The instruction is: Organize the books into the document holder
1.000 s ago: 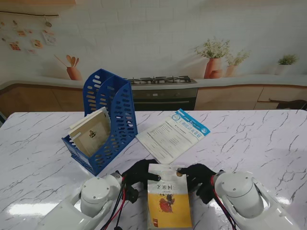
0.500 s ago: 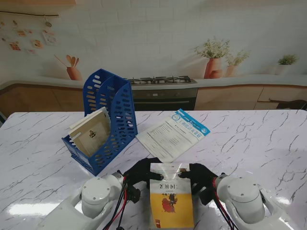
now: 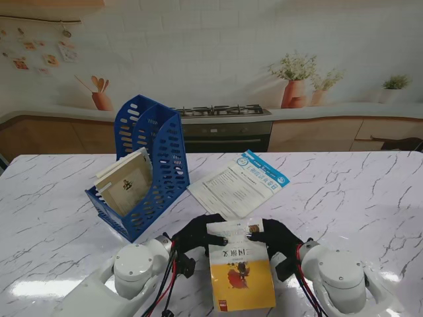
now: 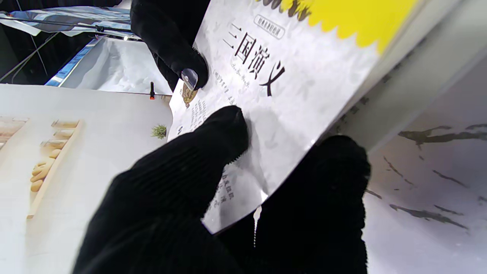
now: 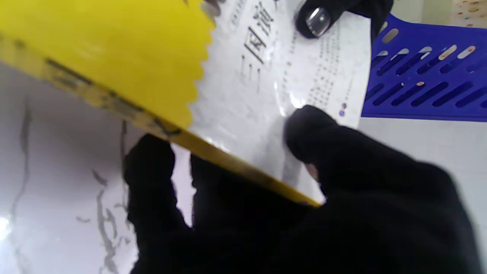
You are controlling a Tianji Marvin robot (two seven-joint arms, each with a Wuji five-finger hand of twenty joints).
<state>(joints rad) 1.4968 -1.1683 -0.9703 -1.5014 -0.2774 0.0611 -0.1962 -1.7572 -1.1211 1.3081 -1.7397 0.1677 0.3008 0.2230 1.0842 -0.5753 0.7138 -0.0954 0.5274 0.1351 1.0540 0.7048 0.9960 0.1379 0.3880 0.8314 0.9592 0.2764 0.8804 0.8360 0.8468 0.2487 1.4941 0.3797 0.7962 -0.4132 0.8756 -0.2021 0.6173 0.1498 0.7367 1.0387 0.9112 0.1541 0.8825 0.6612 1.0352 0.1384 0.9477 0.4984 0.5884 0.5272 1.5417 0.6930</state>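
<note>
Both the left hand (image 3: 196, 236) and the right hand (image 3: 277, 242) wear black knitted cloth, matt and ribbed. Between them, the book (image 3: 239, 272) has a glossy paper cover catching glare. Under them the desk (image 3: 344, 191) is polished, marble-patterned. Farther from the left hand, the document holder (image 3: 151, 158) is blue perforated plastic.

White marble table (image 3: 344, 191) with grey veins. Behind it, kitchen backdrop: black gas stove (image 3: 221, 111) on pale counter (image 3: 344, 109), wooden cabinets (image 3: 317, 134) underneath, orange vases of flowers (image 3: 293, 80), small green plant (image 3: 395, 84) far right, orange utensil pot (image 3: 101, 98) at left.
</note>
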